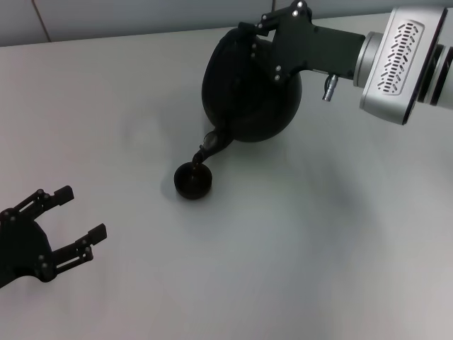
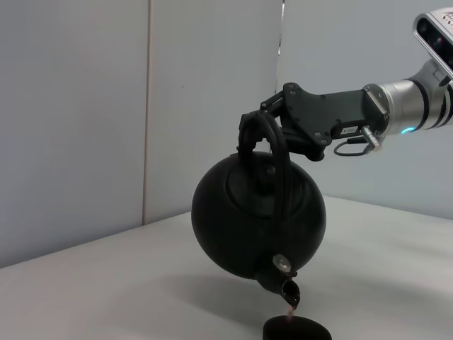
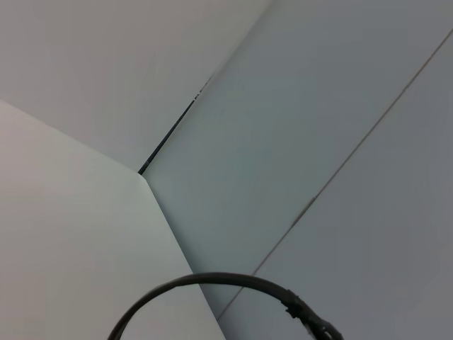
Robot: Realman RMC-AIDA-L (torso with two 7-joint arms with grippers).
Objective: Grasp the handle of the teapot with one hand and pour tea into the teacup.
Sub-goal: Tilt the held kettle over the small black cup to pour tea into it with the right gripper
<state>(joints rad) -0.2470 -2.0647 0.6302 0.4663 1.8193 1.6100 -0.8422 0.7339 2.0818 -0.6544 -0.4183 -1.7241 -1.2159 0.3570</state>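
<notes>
The large matte-black teapot (image 1: 248,92) hangs in the air at the upper middle, tilted with its spout (image 1: 209,149) pointing down over the small black teacup (image 1: 192,180) on the table. My right gripper (image 1: 265,39) is shut on the teapot's arched handle (image 2: 272,152). In the left wrist view the teapot (image 2: 258,216) tips forward and its spout (image 2: 289,290) is just above the teacup (image 2: 296,329), with a thin stream between them. My left gripper (image 1: 74,223) is open and empty at the lower left, well away from the teacup.
The white table (image 1: 283,269) spreads under everything, with a pale wall (image 2: 106,106) behind it. The teapot's black handle (image 3: 226,290) arcs across the right wrist view, which otherwise shows only wall panels.
</notes>
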